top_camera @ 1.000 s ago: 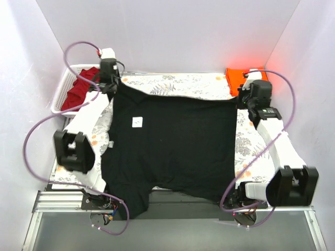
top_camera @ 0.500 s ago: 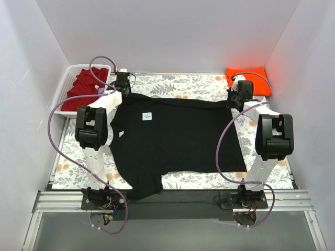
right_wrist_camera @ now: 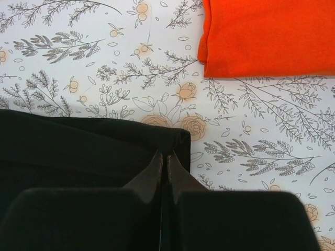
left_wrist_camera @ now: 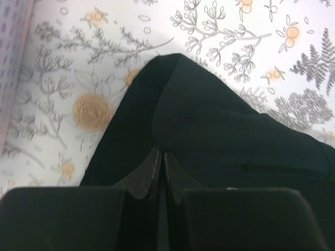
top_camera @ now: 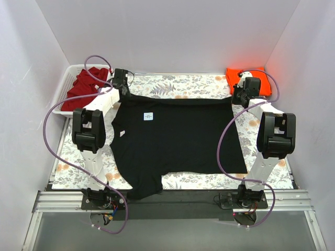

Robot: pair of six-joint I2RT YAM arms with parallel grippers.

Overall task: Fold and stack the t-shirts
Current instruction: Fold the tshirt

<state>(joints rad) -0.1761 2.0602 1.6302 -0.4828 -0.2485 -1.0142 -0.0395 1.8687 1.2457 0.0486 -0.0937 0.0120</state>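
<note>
Plain black cloth t-shirt, small white neck label. Bright orange cloth t-shirt, plain. Dark red cloth t-shirt in white slatted plastic basket. Patterned desk: white, grey foliage, orange blossoms.

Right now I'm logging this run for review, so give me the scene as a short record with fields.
black t-shirt: spread flat on the floral cloth, label showing
left claw: shut on the black t-shirt's far edge, left end
right claw: shut on its far right corner
orange t-shirt: folded, far right, apart from the black one
red t-shirt: crumpled in the white basket, far left
</note>
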